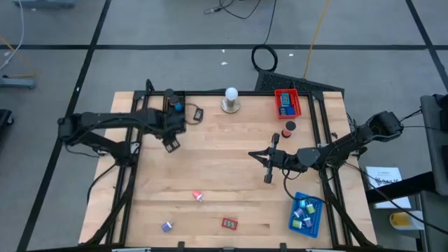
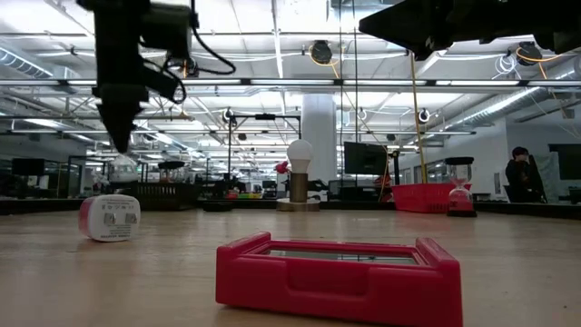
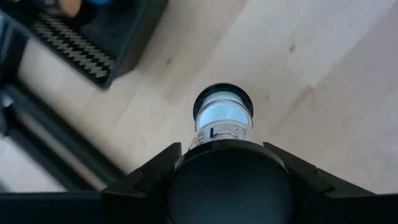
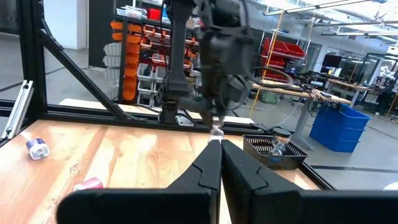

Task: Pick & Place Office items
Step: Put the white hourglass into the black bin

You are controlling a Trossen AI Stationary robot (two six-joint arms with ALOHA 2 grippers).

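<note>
My left gripper hangs over the table's far left part, just near of the black tray, and is shut on a small clear tube with a black rim. My right gripper is shut and empty, level above the table's right middle, pointing left. Loose office items lie on the wood: a white-and-pink plug adapter, a purple plug adapter, a flat red piece and a red-and-black sand timer. My left gripper holds the clear tube by its upper end, coming from above and pointing down. The tube hangs upright below the fingers, lifted clear of the table. The tube's own round black top cap fills the place between the fingers in the wrist view.
A white ball on a grey base stands at the far edge. The red tray far right and the blue tray near right hold small pieces. The black tray holds a blue piece. A black frame rails the table's sides.
</note>
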